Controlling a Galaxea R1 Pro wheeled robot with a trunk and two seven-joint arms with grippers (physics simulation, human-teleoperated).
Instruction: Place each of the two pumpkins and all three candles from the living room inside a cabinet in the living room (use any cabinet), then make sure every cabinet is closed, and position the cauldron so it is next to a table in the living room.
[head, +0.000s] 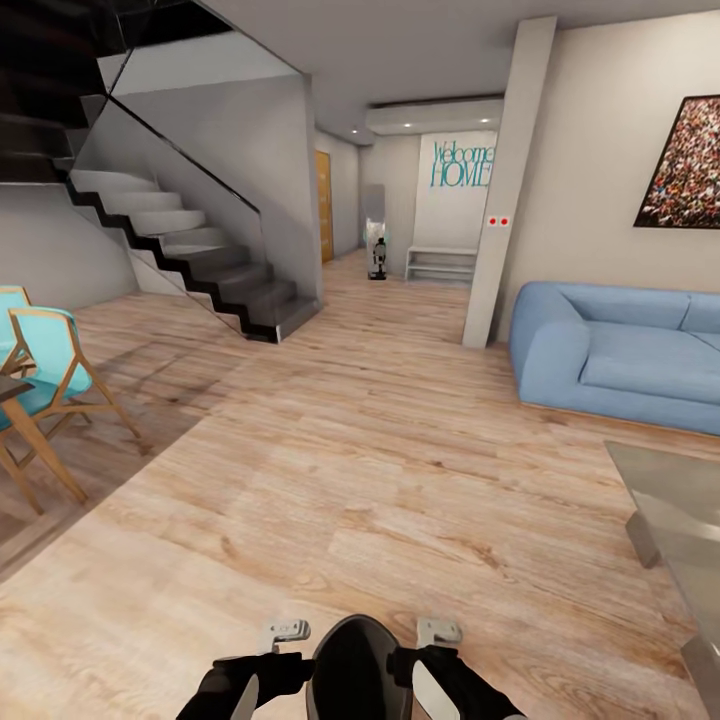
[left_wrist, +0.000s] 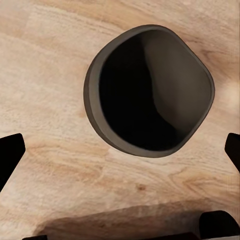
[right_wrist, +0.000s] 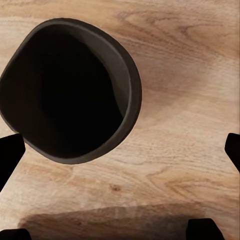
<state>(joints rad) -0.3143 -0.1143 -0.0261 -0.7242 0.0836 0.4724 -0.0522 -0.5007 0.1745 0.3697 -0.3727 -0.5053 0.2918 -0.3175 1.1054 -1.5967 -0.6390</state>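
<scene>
A: Locate the cauldron (left_wrist: 150, 90).

B: It sits upright on the wooden floor (head: 380, 470), mouth up, interior dark. In the head view its rounded black body (head: 355, 665) is at the bottom edge, directly between the two arms.

A: State of the left gripper (left_wrist: 120, 150)?

B: Spread wide. In the left wrist view its dark fingertips (left_wrist: 10, 155) stand at opposite edges of the frame, with bare floor between them. The cauldron lies just beyond the fingertip line and is not touched. The gripper points straight down at the floor.

A: The right gripper (right_wrist: 120, 150)?

B: Also spread wide and pointing straight down. The cauldron is offset toward one fingertip (right_wrist: 10, 152), whose tip is just beside the rim; contact cannot be confirmed. Nothing is pinched.

A: Arm pose?

B: Both forearms are drawn in close to the trunk, bracketing the cauldron, the left arm (head: 245, 680) on one side, the right arm (head: 450, 680) on the other.

A: Surroundings, outward from the grippers?

B: The table (head: 680, 520), glossy-topped, is ahead and to the right gripper's side, well apart from the cauldron. A blue sofa (head: 620, 350) lies beyond it. Turquoise chairs (head: 45, 370) stand on the left gripper's side, a staircase (head: 180, 240) farther ahead.
</scene>
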